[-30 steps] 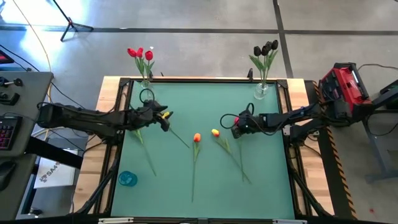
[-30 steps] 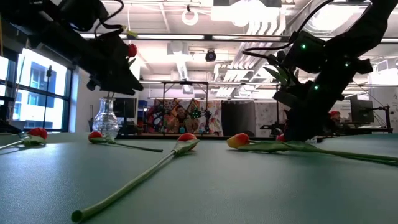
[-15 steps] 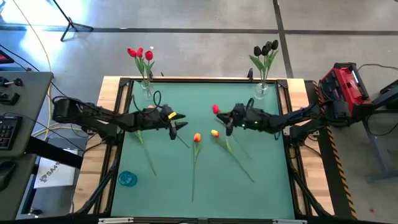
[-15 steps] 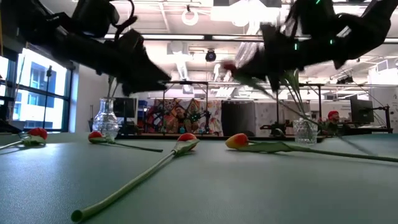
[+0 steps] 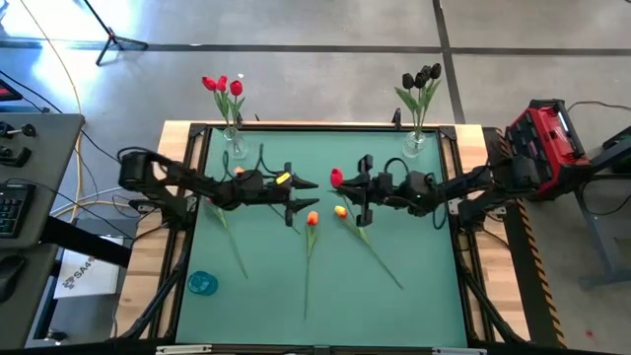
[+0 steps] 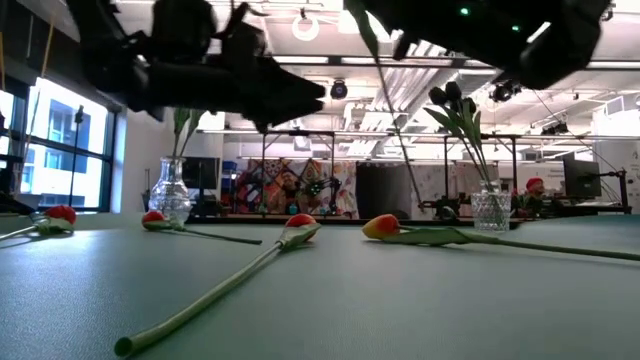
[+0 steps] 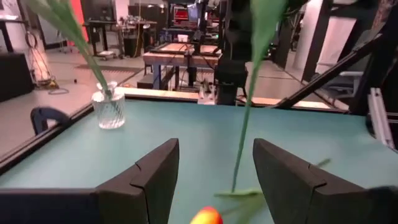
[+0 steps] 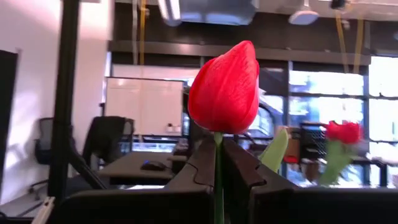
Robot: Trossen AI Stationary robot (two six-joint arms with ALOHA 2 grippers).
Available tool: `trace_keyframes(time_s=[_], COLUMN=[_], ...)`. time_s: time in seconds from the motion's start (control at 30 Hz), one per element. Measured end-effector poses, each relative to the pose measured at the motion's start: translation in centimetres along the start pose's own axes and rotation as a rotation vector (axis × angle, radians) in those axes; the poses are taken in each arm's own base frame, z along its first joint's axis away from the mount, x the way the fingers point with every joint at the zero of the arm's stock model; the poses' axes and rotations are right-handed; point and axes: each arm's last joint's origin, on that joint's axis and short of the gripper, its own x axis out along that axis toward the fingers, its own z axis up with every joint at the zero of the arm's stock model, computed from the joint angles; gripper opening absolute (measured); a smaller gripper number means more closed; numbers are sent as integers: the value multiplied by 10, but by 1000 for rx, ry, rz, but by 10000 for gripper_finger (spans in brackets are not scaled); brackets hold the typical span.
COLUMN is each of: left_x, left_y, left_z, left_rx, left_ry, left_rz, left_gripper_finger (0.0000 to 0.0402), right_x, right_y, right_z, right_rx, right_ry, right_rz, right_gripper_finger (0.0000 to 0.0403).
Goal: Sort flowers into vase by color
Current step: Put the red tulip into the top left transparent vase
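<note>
My right gripper (image 5: pixel 361 187) is over the table's middle, shut on a red tulip whose head (image 5: pixel 336 177) stands above the fingers and whose green stem (image 6: pixel 393 130) hangs toward the table. My left gripper (image 5: pixel 303 190) is open and just left of it; in the left wrist view (image 7: pixel 214 168) the hanging stem (image 7: pixel 244 124) shows ahead of the gap between the fingers. An orange tulip (image 5: pixel 312 219) and a yellow tulip (image 5: pixel 340 210) lie flat on the mat below. Red tulips (image 5: pixel 222 87) stand in the far-left vase (image 5: pixel 232 144), black ones (image 5: pixel 422 77) in the far-right vase (image 5: pixel 414 144). My right gripper pinches the red tulip's stem just below the head (image 8: pixel 217 168) between its two fingers. The fingers come level from the table's right and lie across the stem. The flower is upright, head up, its stem hanging below; whether the lower end (image 6: pixel 414 212) touches the table I cannot tell.
More red tulips (image 6: pixel 152 216) lie on the mat's left part, stems toward the near edge. A small blue round object (image 5: pixel 202 283) sits near the near-left corner. The mat's near half holds only long stems and the blue object.
My right gripper has risen from the mat with the red tulip and moved toward the table's left; the flower went from lying flat to hanging upright. My left gripper has reached toward the table's right, nearing the right gripper.
</note>
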Motion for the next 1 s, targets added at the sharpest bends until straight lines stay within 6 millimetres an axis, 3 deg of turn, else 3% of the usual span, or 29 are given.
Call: trace_keyframes(time_s=[0.13,0.27,0.63,1.0], left_x=[19,26,31,36], left_y=[0,-4,-20,-20], left_z=[4,10,19,28], left_rx=[15,38,133,128], left_ry=[-19,-43,-84,-112], left_rz=[-9,-54,-180,-180], left_gripper_finger=[195,195,146,94], right_x=[21,30,33,33], right_y=[2,2,1,0], right_z=[-5,-11,-9,-9], right_rx=[-4,-3,-6,-1], right_ry=[-6,20,-2,-3], right_rz=[56,74,92,112], right_gripper_finger=[1,1,0,0])
